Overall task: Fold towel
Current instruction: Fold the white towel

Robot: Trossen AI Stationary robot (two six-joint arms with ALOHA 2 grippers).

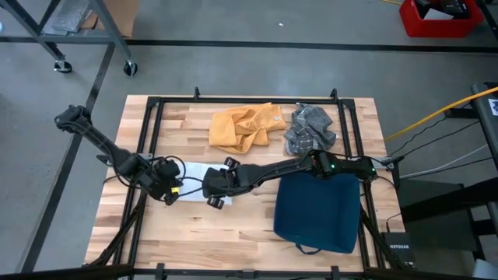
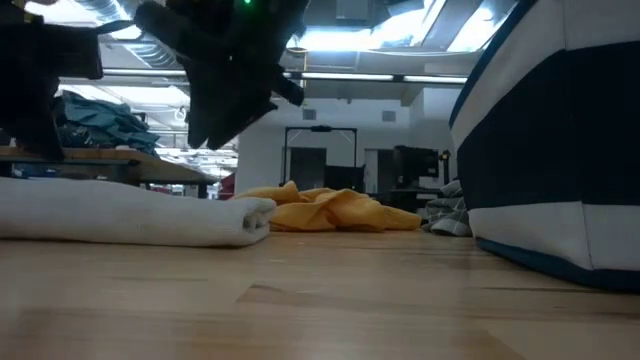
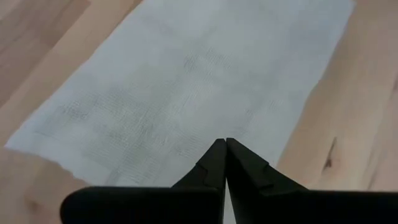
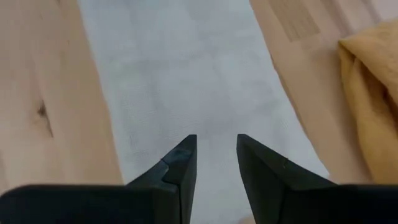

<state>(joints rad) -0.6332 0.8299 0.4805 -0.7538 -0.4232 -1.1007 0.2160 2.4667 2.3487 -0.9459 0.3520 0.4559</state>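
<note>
Low view puts the folded white towel (image 2: 130, 218) nearest, flat on the wooden table (image 2: 330, 300), with a big dark blue bag (image 2: 560, 140) beside it. Above the towel, the left gripper (image 3: 225, 147) has its fingers pressed together, holding nothing; the right gripper (image 4: 216, 144) hovers with fingers apart. Farther back lie a yellow cloth (image 1: 243, 126) and a grey cloth (image 1: 310, 129)

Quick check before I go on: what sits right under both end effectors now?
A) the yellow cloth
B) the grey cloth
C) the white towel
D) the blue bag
C: both wrist views look down on the white towel, left end effector shut and right end effector open above it, while the yellow cloth, grey cloth and blue bag lie elsewhere on the table.
</note>
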